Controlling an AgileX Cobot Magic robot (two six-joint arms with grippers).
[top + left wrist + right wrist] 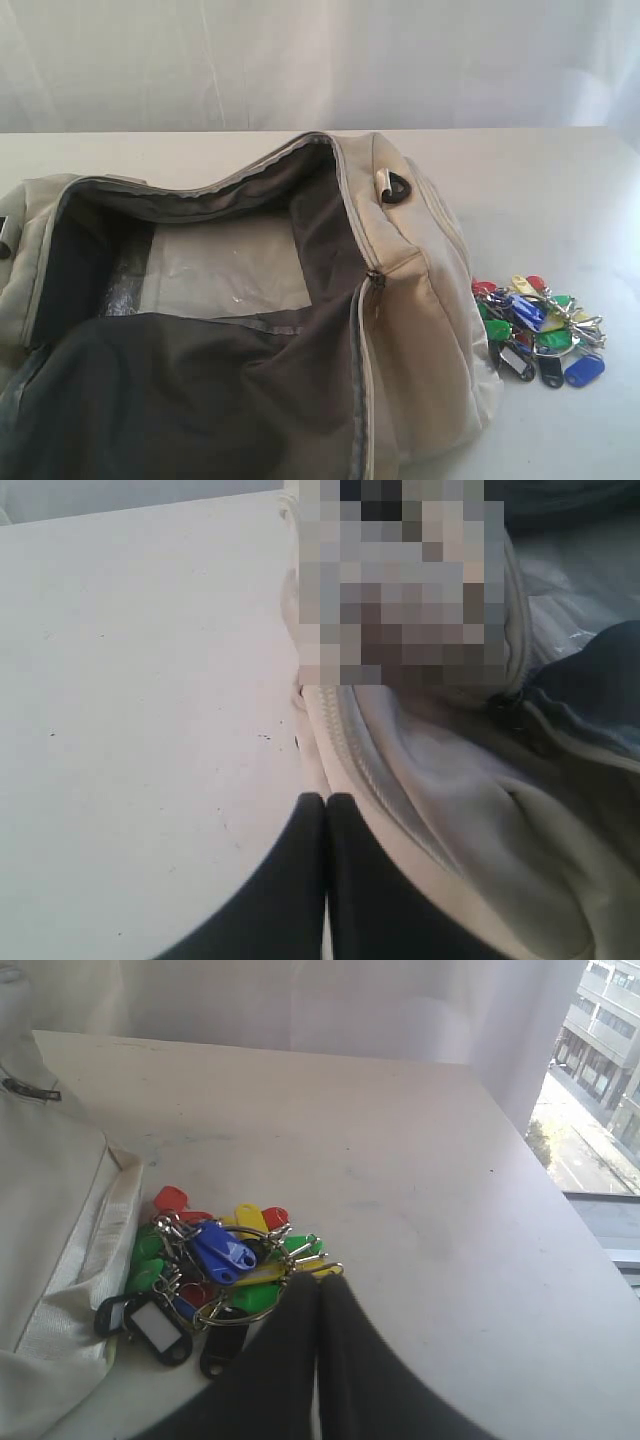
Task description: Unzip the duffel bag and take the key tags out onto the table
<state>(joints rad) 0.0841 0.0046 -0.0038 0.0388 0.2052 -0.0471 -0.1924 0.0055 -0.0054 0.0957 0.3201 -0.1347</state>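
Note:
The cream duffel bag (420, 300) lies unzipped on the white table (540, 190), its dark grey lining gaping open. The key tags (540, 335), a bunch in blue, green, red, yellow and black on metal rings, rest on the table right beside the bag's right end. In the right wrist view my right gripper (318, 1280) is shut, its tips at the edge of the key tags (215, 1260), with nothing seen between them. My left gripper (326, 798) is shut on the cream fabric, close to the bag's zipped edge (450, 810). Neither gripper shows in the exterior view.
A white curtain (300, 60) hangs behind the table. The table's right edge (560, 1220) runs near a window (600, 1060). A black D-ring (393, 187) sits on top of the bag. Bare tabletop (140, 700) lies beside the bag's left end.

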